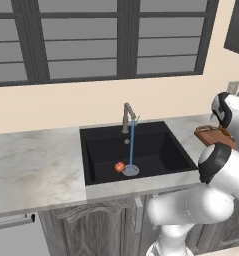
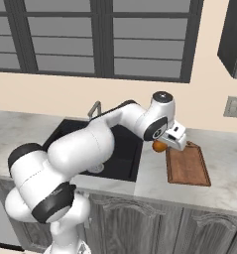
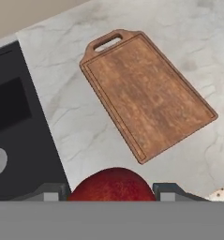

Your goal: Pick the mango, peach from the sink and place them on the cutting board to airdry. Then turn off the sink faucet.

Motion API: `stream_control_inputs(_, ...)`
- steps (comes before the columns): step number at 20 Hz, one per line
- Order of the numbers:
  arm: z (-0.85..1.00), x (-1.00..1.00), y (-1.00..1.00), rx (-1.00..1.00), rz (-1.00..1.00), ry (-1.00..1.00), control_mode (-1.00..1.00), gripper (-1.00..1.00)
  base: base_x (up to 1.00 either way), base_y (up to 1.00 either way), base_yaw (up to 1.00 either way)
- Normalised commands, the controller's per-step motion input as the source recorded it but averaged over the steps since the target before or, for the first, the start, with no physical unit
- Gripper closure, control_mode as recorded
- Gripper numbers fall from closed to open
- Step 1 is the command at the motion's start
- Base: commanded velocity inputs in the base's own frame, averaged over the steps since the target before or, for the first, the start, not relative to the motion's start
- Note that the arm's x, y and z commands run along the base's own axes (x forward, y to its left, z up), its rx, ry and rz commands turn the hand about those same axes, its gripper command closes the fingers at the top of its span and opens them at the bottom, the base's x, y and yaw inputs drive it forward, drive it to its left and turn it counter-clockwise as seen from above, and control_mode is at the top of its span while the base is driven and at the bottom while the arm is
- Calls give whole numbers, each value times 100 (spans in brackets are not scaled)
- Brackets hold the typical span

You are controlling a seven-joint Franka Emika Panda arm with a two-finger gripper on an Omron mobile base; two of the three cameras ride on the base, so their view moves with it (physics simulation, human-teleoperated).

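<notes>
My gripper (image 2: 162, 145) is shut on the mango (image 2: 159, 146), which looks orange in the right base view and shows a deep red side (image 3: 112, 185) between the fingertips (image 3: 168, 192) in the hand view. It hangs above the marble counter between the black sink (image 2: 128, 155) and the left edge of the reddish-brown cutting board (image 2: 188, 166), which lies bare (image 3: 146, 93). The pinkish-red peach (image 1: 119, 166) rests on the sink floor (image 1: 161, 150) beside the steel drain (image 1: 131, 170). A blue stream of water (image 1: 131, 145) runs from the grey sink faucet (image 1: 127, 116).
Pale marble counter (image 1: 31, 165) stretches left of the sink and continues right of the board (image 2: 224, 173). A dark-framed window (image 1: 91, 40) fills the wall behind. A wall socket (image 2: 233, 106) sits above the counter at right, under a dark upper cabinet (image 2: 234, 34).
</notes>
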Motion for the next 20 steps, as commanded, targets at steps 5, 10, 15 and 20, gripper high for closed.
stream_control_inputs(5,-17,43,-29,0,0,0,-100,100,0,0,0)
stream_control_inputs(10,-19,37,-24,1,0,0,-100,100,0,0,0)
stream_control_inputs(15,-27,46,-26,3,0,0,-100,100,0,0,0)
stream_control_inputs(20,-36,41,-22,2,1,0,-100,100,0,0,0)
